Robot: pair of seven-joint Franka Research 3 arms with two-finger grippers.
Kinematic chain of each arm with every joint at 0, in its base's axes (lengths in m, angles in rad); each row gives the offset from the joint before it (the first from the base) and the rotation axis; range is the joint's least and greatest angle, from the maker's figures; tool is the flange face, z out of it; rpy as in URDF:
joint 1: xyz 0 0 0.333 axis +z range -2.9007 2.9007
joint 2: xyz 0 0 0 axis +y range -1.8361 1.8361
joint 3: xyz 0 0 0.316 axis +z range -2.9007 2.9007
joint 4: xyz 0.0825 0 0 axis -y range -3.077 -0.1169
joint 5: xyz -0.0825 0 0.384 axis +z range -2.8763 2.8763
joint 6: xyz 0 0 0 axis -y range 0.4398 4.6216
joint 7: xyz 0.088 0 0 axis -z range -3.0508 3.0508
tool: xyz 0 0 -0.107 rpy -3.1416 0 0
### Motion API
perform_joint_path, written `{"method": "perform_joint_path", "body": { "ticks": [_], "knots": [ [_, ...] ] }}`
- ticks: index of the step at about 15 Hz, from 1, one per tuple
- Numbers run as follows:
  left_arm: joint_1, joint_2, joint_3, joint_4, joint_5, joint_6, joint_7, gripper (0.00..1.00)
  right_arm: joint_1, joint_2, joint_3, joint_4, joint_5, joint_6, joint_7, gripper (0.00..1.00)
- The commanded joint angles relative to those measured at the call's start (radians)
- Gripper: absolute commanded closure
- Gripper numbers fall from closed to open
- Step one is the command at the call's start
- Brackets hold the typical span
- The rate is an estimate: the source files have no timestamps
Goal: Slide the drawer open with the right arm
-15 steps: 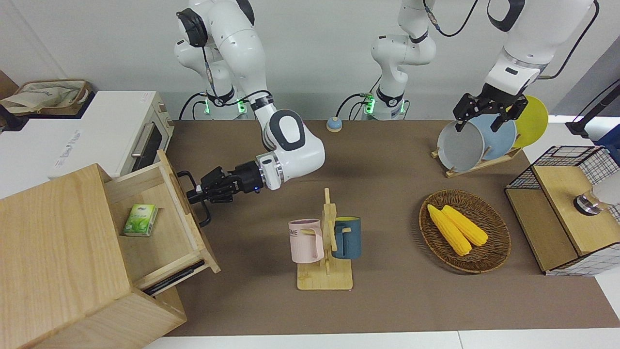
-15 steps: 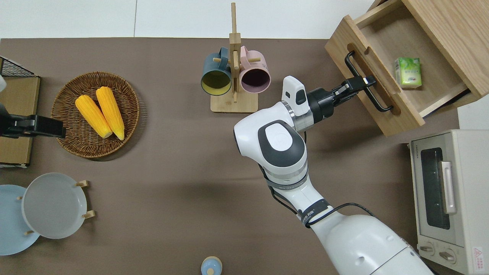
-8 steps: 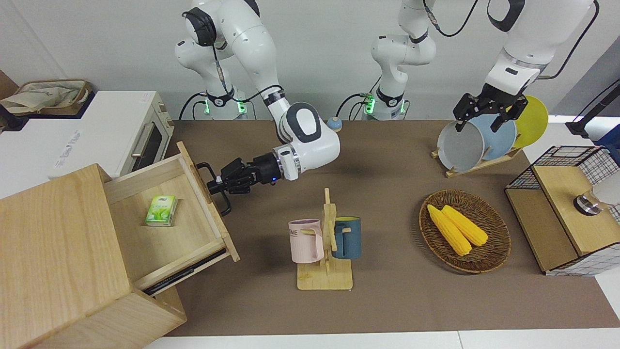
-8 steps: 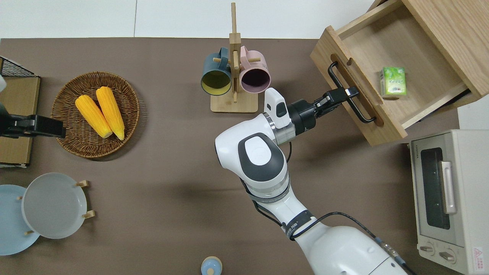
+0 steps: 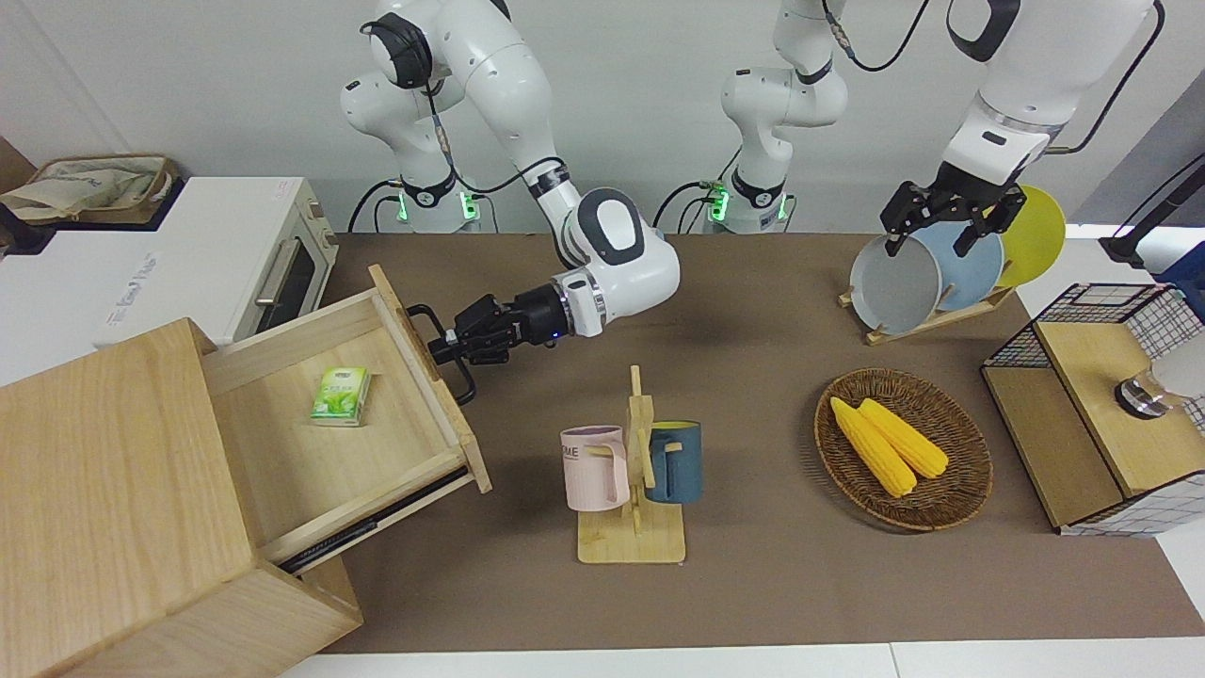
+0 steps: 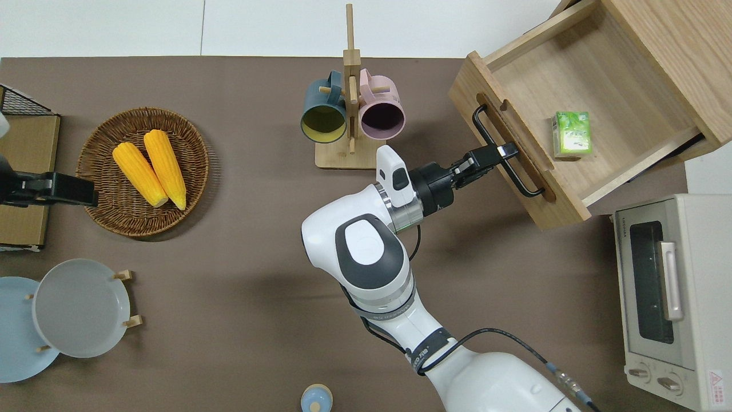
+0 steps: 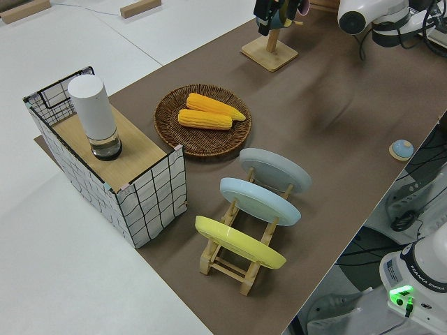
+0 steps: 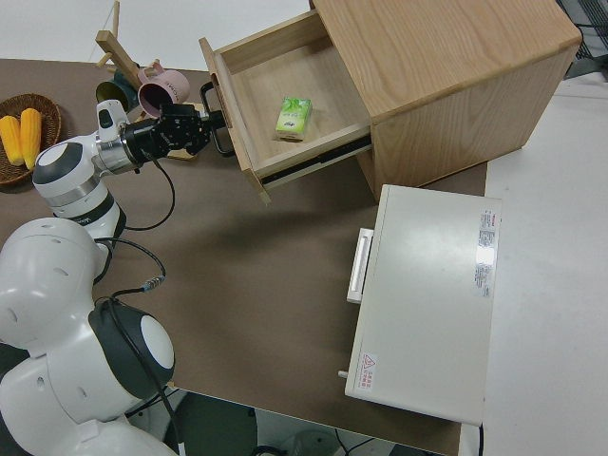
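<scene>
The pale-wood drawer [image 5: 311, 461] stands pulled far out of the big light-wood cabinet [image 5: 104, 490] at the right arm's end of the table. It also shows in the overhead view [image 6: 606, 68] and the right side view [image 8: 318, 85]. My right gripper [image 5: 450, 347] is shut on the drawer's black bar handle [image 6: 486, 129], near the middle of the bar; the gripper also shows in the overhead view [image 6: 503, 153] and the right side view [image 8: 214, 126]. A small green box [image 6: 570, 133] lies in the drawer. My left arm is parked.
A white toaster oven [image 5: 282, 273] stands beside the cabinet, nearer to the robots. A wooden mug rack [image 5: 635, 471] with two mugs stands close to the drawer's front. A wicker basket [image 5: 965, 471] with corn, a plate rack [image 5: 932, 273] and a wire-mesh cabinet [image 5: 1101, 405] are toward the left arm's end.
The drawer has slid farther out of the cabinet, with my right gripper shut on its handle and drawing back toward the table's middle. The green box rode along in it.
</scene>
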Motion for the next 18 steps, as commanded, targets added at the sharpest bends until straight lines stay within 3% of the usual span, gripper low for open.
{"method": "perform_joint_path", "body": {
  "ticks": [1,13,18],
  "knots": [
    [-0.017,0.013,0.017,0.02,0.012,0.0,0.008,0.0,0.028,-0.001,0.0,0.024,0.014,-0.051,-0.036,0.976],
    [-0.017,0.013,0.017,0.02,0.011,0.0,0.008,0.0,0.075,0.002,0.0,0.064,0.029,-0.07,-0.045,0.976],
    [-0.017,0.013,0.017,0.02,0.012,0.0,0.008,0.0,0.075,0.017,0.0,0.064,0.032,-0.068,-0.047,0.959]
  ]
}}
